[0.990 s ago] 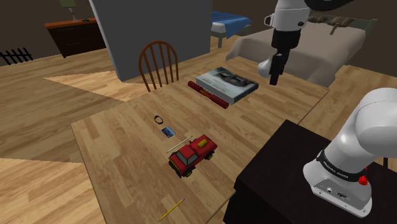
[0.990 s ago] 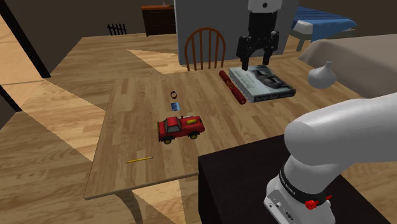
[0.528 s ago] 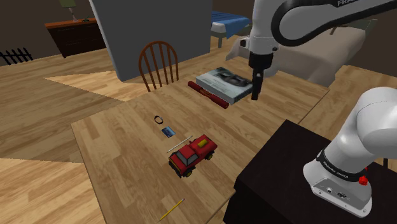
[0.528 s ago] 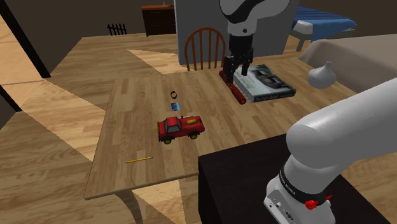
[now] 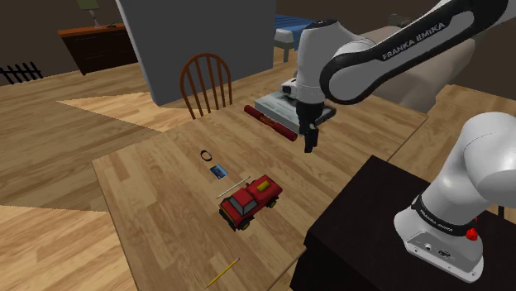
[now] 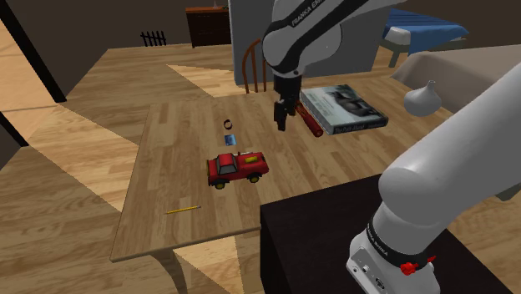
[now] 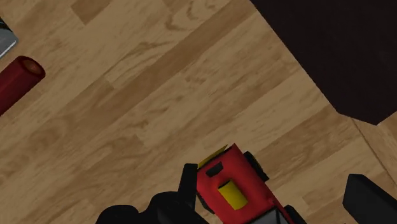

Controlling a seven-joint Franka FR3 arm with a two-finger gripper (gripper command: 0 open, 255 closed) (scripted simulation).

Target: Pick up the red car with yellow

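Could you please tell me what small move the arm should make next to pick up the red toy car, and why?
Probably shift the open black claw down and toward the shoulder view's lower left, over the red toy truck with the yellow roof block. The claw hangs above the wooden table, apart from the truck, holding nothing.

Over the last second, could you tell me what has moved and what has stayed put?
The gripper swung from high up by the book, down and toward the shoulder view's left. It now hangs over the table beside the red roll, open, holding nothing. The red car, book, roll and pencil stayed put.
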